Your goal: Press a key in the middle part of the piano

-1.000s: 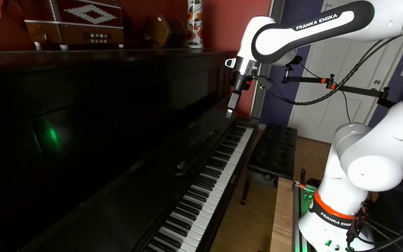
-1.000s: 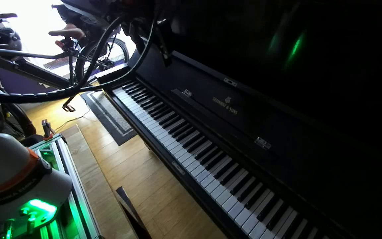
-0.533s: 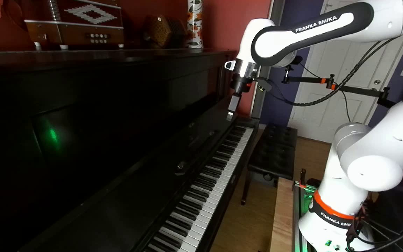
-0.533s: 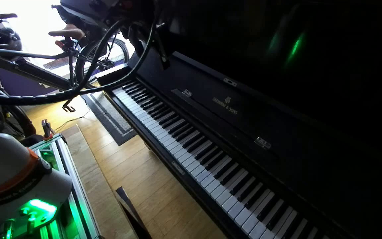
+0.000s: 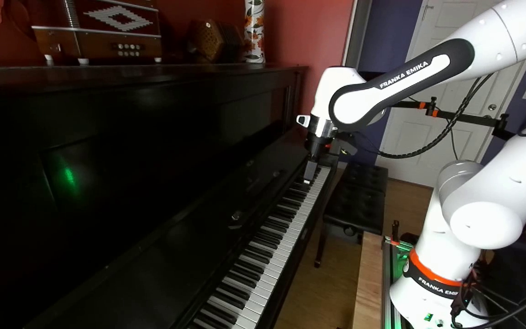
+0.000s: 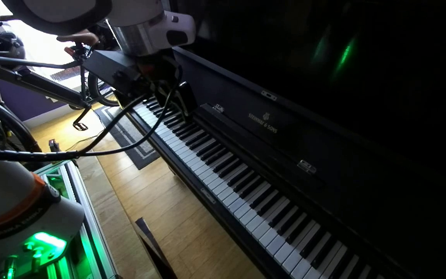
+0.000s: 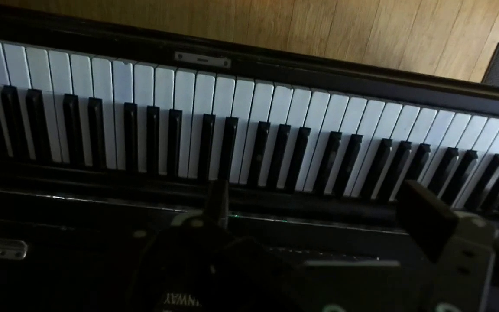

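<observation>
The glossy black upright piano point(image 5: 162, 164) shows in both exterior views point(image 6: 323, 155), with its key cover open. Its long row of white and black keys point(image 5: 274, 246) also shows in an exterior view point(image 6: 223, 174) and across the wrist view point(image 7: 241, 99). My gripper point(image 5: 307, 180) points down near the back edge of the keys, towards the end by the door. It also shows in an exterior view point(image 6: 187, 115), partly behind cables. In the wrist view my gripper point(image 7: 315, 186) is open and empty, its two fingers wide apart. I cannot tell how far the tips are from the keys.
A black padded bench point(image 5: 356, 196) stands at the piano's far end. A wooden board point(image 5: 367, 283) lies beside my base. An accordion point(image 5: 121, 32) and a flowered vase point(image 5: 255, 32) stand on the piano. A bicycle point(image 6: 33, 83) stands behind the arm. A cable point(image 6: 114, 149) hangs from the wrist.
My gripper has come down from higher up to near the keys, mostly in the last half second. The hand and hanging cable are lower in both exterior views.
</observation>
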Controlling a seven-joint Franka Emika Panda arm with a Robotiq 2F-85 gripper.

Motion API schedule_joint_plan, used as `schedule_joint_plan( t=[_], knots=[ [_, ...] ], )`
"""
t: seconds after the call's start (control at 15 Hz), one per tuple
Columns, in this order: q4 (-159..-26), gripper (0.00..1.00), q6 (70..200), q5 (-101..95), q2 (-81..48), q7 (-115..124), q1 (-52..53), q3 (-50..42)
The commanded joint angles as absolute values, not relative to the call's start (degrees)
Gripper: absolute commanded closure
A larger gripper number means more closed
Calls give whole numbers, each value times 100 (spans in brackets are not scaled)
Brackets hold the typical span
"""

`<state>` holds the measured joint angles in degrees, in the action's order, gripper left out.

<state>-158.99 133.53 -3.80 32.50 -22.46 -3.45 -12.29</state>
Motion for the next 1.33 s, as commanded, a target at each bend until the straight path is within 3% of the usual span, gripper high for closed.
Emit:
schedule_joint_plan(
  t=[0.0, 0.4, 0.73, 0.8, 0.87, 1.27],
  knots=[
    [-15871, 0, 13329, -368, 3244, -2249, -353, -1211],
    [-15762, 0, 13332, -355, 3161, -2219, -336, -1193],
    [-15429, 0, 13390, -59, 1874, -2043, -289, -1279],
    [-15361, 8, 13388, 27, 1652, -2057, -277, -1291],
    [-15295, 26, 13427, 141, 1438, -2092, -270, -1296],
    [-14927, 74, 14098, 413, 332, -2085, -429, -1181]
  ],
)
